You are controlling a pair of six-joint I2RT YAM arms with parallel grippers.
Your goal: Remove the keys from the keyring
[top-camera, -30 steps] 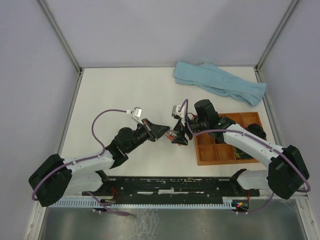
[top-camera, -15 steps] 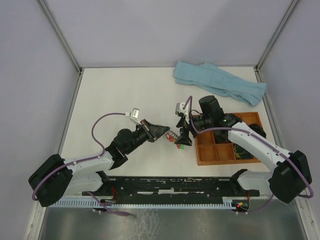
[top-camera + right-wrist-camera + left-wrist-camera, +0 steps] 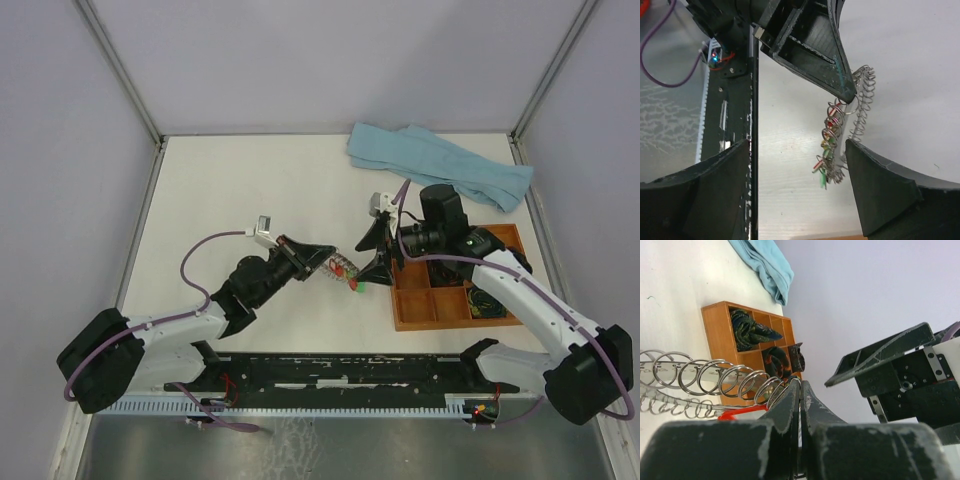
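Observation:
My left gripper (image 3: 332,262) is shut on the edge of the keyring (image 3: 344,268), a silvery ring fringed with small wire loops, and holds it well above the table. In the left wrist view the shut fingertips (image 3: 800,385) pinch the keyring's loops (image 3: 715,380), with a red key (image 3: 740,412) below. Small red and green keys (image 3: 822,172) dangle from the hanging keyring (image 3: 840,130) in the right wrist view. My right gripper (image 3: 372,255) stands open just right of the ring, with nothing between its fingers (image 3: 890,195) and the ring hanging beyond them.
An orange compartment tray (image 3: 410,310) sits right of the ring, under the right arm, with dark coiled bundles (image 3: 747,330) in some compartments. A light blue cloth (image 3: 440,165) lies at the back right. The black base rail (image 3: 340,370) runs along the near edge.
My right gripper has opened a little wider and moved up, still close beside the keyring. The left gripper stays shut on the ring and has shifted slightly.

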